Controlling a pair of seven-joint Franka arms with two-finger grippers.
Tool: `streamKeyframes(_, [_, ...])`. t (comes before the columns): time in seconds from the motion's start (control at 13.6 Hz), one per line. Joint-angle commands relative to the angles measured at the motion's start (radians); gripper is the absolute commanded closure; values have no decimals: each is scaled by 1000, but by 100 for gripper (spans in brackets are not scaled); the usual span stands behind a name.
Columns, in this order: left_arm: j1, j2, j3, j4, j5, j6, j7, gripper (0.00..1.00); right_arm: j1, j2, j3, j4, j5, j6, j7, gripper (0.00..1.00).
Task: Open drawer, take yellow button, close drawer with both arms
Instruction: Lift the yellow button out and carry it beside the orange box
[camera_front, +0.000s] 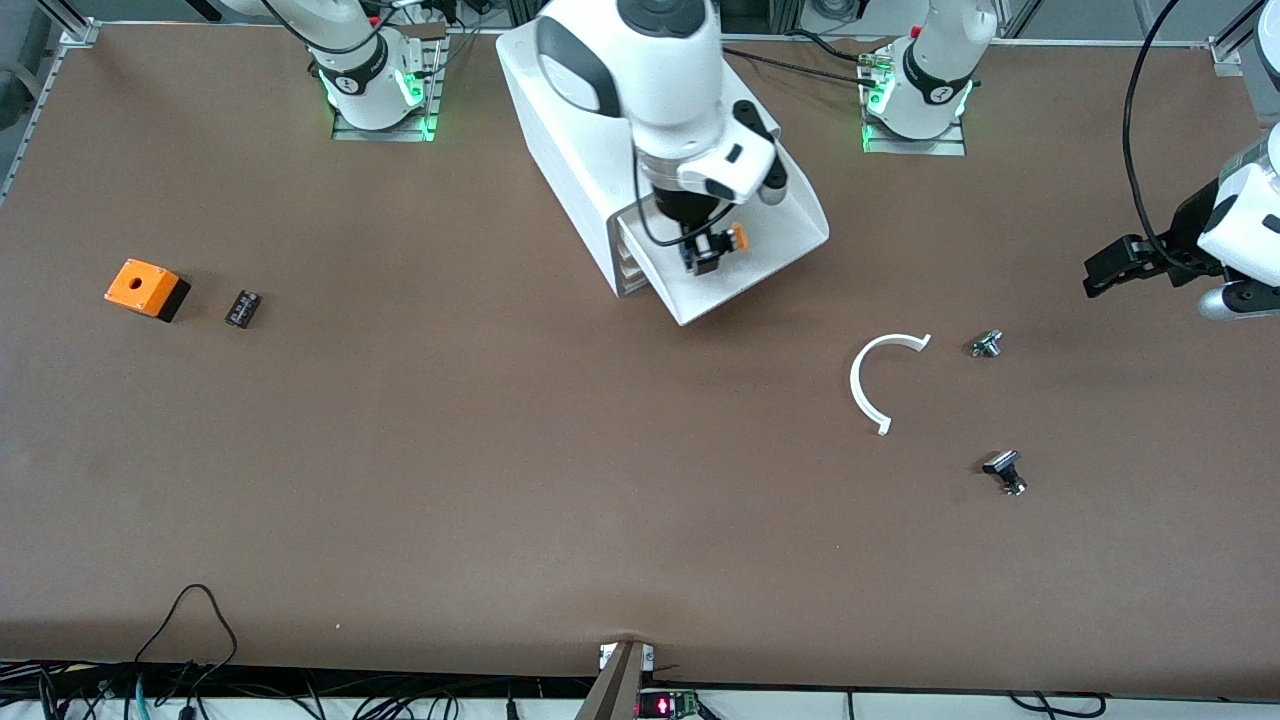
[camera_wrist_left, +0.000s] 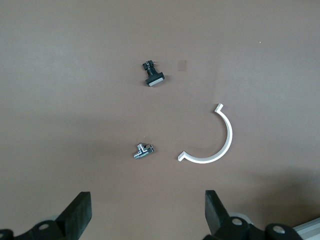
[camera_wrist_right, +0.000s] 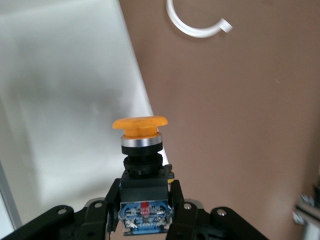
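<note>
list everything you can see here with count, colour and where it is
cabinet: 1, white, between the arms' bases
drawer: 1, white, pulled out of the cabinet toward the front camera
button: 1, orange cap and black body, in the right gripper over the drawer
orange box: 1, orange with a hole, toward the right arm's end
black part: 1, beside the orange box
white arc: 1, toward the left arm's end
small T-shaped fittings: 2, silver and black, beside the arc
right gripper: 1, black, shut on the button
left gripper: 1, black, open, waiting over the table's left-arm end
</note>
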Motion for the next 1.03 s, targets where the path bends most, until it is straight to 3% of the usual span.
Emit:
streamKeyframes(0.0, [0, 16, -4, 31, 13, -22, -8, 0, -79, -25, -20, -15, -72, -5, 16, 83])
streamKeyframes(0.15, [-3, 16, -4, 33, 14, -22, -8, 0, -162, -21, -20, -50, -77, 30, 56, 83])
streamKeyframes(0.29, [-5, 16, -4, 33, 13, -22, -8, 0, -233, -28, -23, -177, -77, 145, 99, 83])
streamKeyframes(0.59, [-6, 16, -4, 33, 14, -22, -7, 0, -371, -102, -38, -377, -72, 139, 107, 83])
streamKeyframes(0.73, [-8, 14, -18, 33, 16, -22, -4, 0, -451, -180, -38, -533, -77, 144, 85, 83])
streamKeyframes(0.96, [-8, 13, -24, 33, 14, -25, 3, 0, -569, -231, -35, -633, -69, 171, -86, 83])
